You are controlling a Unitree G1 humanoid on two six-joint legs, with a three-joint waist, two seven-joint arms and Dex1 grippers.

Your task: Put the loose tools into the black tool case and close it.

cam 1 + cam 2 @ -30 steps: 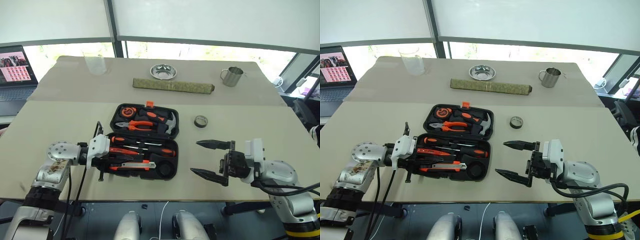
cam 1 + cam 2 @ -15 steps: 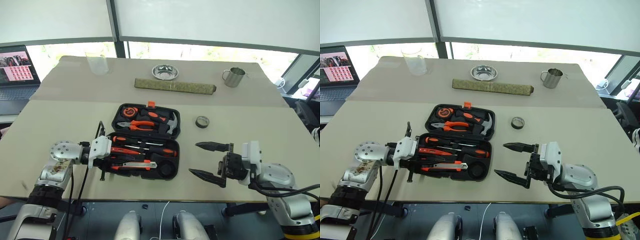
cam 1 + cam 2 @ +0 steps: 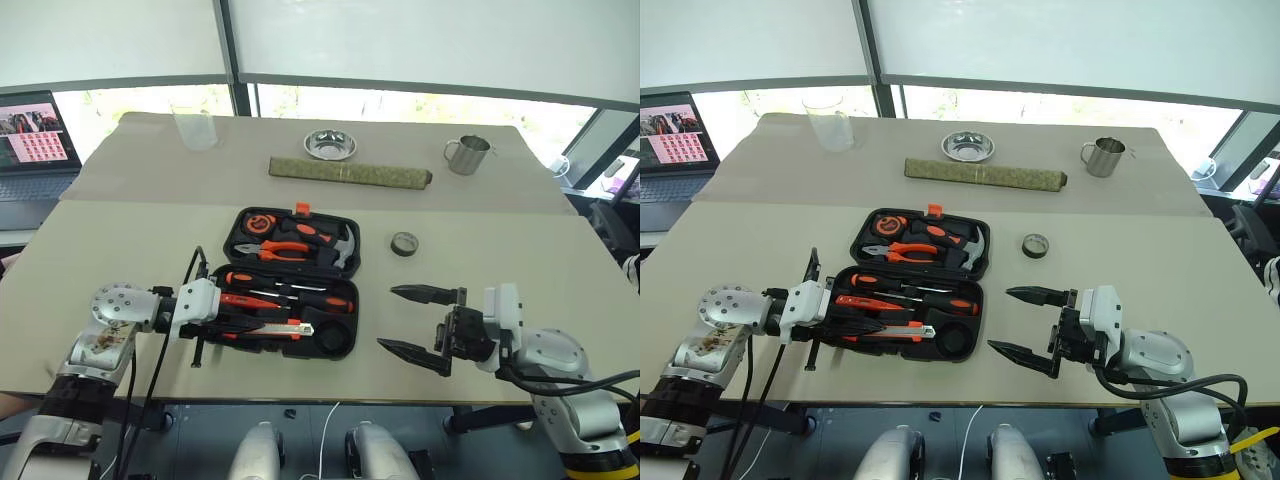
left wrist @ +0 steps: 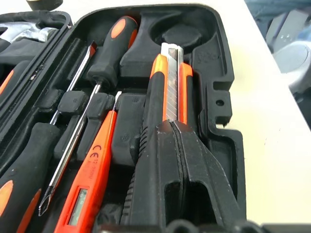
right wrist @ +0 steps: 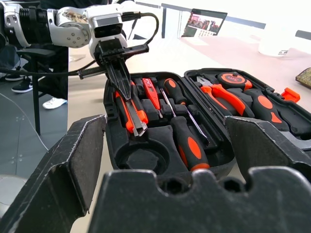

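The black tool case (image 3: 292,281) is lying open flat on the table (image 3: 120,240), its lid half away from the robot and its tray half towards the near edge. The hinge line is running side to side, so the lid is to be swung towards the robot to shut it.

The loose tools are seen resting in the near half: two long screwdrivers (image 5: 187,136), an orange tester screwdriver (image 4: 90,179) and a utility knife (image 4: 167,90), all lying roughly parallel to the hinge. In the left wrist view the knife looks only partly seated, its blade end being shown bare above its recess.

The left gripper (image 3: 205,322) is being held at the left end of the near half, pointing right and angled slightly downward along the knife, with its fingers (image 4: 187,170) pressed together on nothing and their tips at or just over the knife's handle end; contact cannot be confirmed. The right gripper (image 3: 415,320) is being held above the table to the right of the case, near it but apart, level and pointing left, with its fingers spread wide and empty.

The left arm is judged the nearer one for any pressing-down of the knife; the right side of the lid is nearer to the right gripper.
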